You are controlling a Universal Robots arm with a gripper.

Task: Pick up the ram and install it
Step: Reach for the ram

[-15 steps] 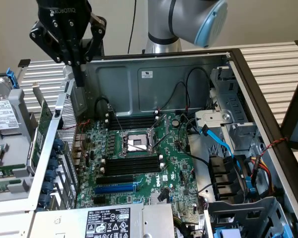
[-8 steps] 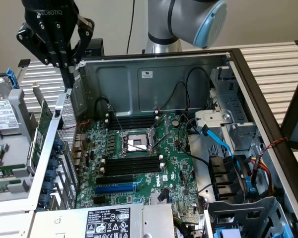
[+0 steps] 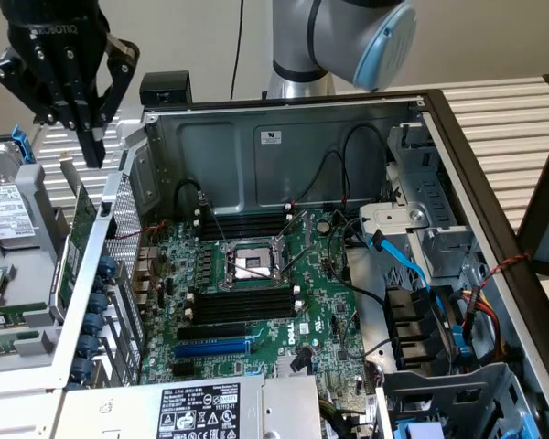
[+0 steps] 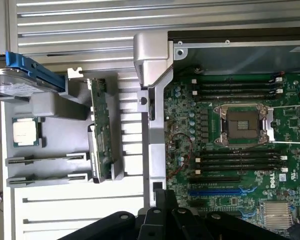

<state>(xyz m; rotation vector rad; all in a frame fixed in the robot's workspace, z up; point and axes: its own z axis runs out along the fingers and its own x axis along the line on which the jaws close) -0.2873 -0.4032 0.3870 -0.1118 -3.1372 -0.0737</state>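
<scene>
Two ram sticks stand on edge in a grey parts holder outside the open computer case. In the exterior view a ram stick shows as a thin green strip at the far left. My gripper hangs high above the holder and the case's outer wall, fingers pointing down, shut with nothing between them. In the wrist view its black fingers sit over the case edge, apart from the sticks. On the motherboard, the black memory slots beside the processor socket stand bare.
The holder also carries a larger green card with a metal bracket, a processor chip and a hard drive. The case wall rises between holder and motherboard. Cables and drive bays crowd the exterior view's right.
</scene>
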